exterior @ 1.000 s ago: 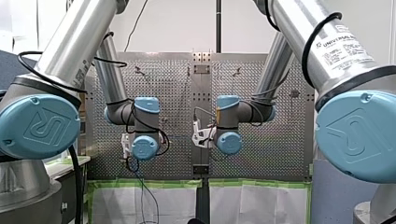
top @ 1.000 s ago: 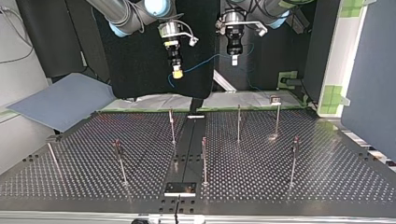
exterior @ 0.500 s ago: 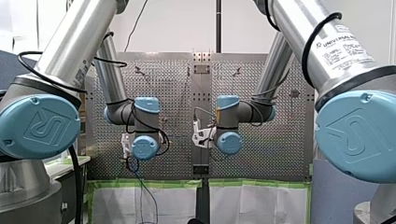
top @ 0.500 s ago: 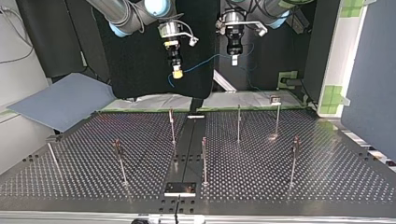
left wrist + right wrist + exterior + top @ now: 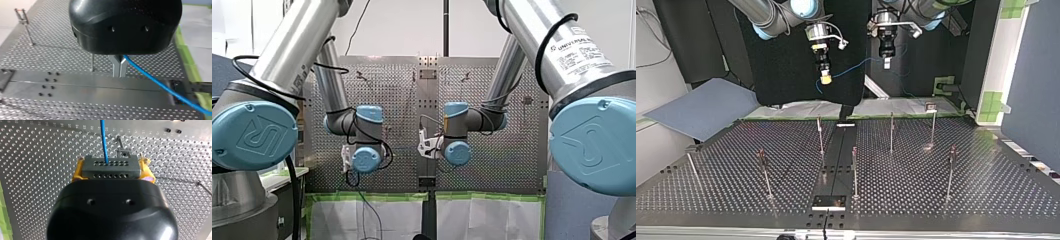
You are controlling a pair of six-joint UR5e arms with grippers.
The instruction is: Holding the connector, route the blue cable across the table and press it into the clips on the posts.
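Under everything, a dark perforated metal table (image 5: 986, 185) fills the lower top view. Thin upright metal posts (image 5: 854, 172) with small clips on top are scattered over it, none carrying cable yet. Two silver-and-blue arms hang over the table edge nearest their bases, my left arm (image 5: 362, 127) and my right arm (image 5: 464, 125).

My right gripper (image 5: 111, 163) has its yellow pads clamped on the short ends of a grey rectangular connector (image 5: 110, 171) with rows of holes. The blue cable (image 5: 103, 140), thin and round, leaves the connector face straight ahead of the gripper.

My left gripper (image 5: 119, 74) has its narrow metal fingers (image 5: 115, 65) pinched nearly together. The cable comes out from between them and trails off down to one side.

Key relation: in the top view the cable span between the two grippers runs crosswise, slightly slack, up above the table. The posts lie below both grippers and toward that camera, well apart from them. My right gripper hangs lower and is the nearer one, with one far-row post (image 5: 819, 135) almost straight beneath it. In the right wrist view a clip-topped post (image 5: 123, 151) shows just ahead of the connector.

My judgement: routing has barely started. The next move needs the span brought down so that it crosses a clip. The slack could make it miss.
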